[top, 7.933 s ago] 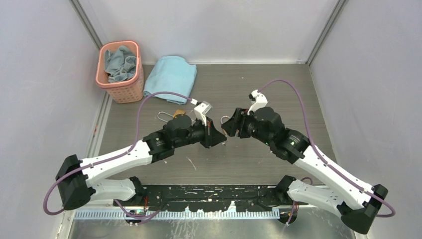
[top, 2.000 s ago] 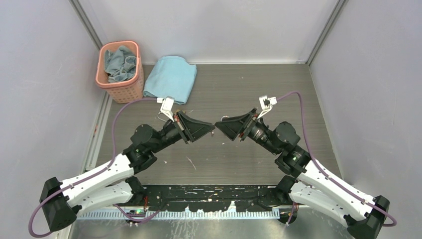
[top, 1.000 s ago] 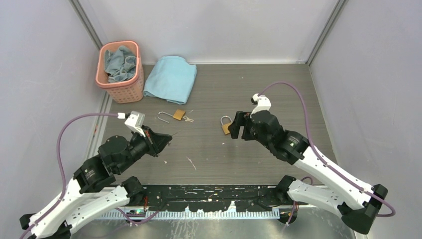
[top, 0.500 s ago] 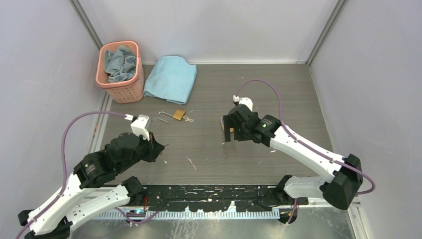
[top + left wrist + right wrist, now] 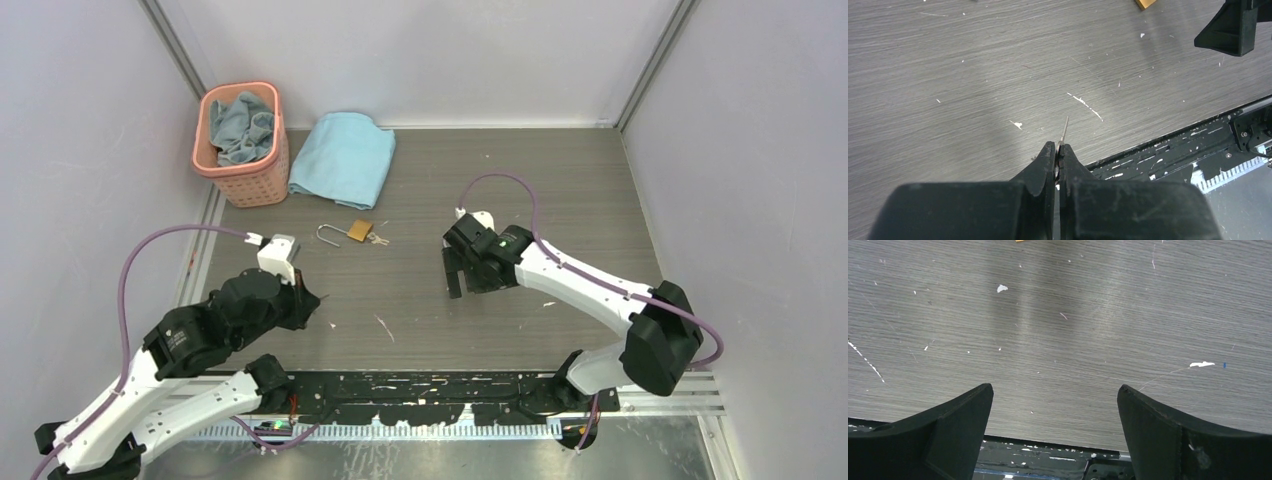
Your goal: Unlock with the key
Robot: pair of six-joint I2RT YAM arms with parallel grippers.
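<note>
The key [image 5: 1064, 131] showed only as a thin silver blade, seen edge-on, poking out ahead of the left jaws, which were pinched tight on it above the worktop [image 5: 973, 75]. The right jaws stood wide apart with nothing between them. A brass padlock [image 5: 1146, 3] lay ahead of them, only a corner of it in view. A second padlock [image 5: 359, 231], steel shackle on one side and a small key bunch [image 5: 378, 239] on the other, lay well ahead of the left jaws. Farther beyond it, a pink basket [image 5: 255, 185] held a crumpled blue-grey cloth [image 5: 240, 125], and a light blue towel [image 5: 345, 155] lay just beside the basket.
</note>
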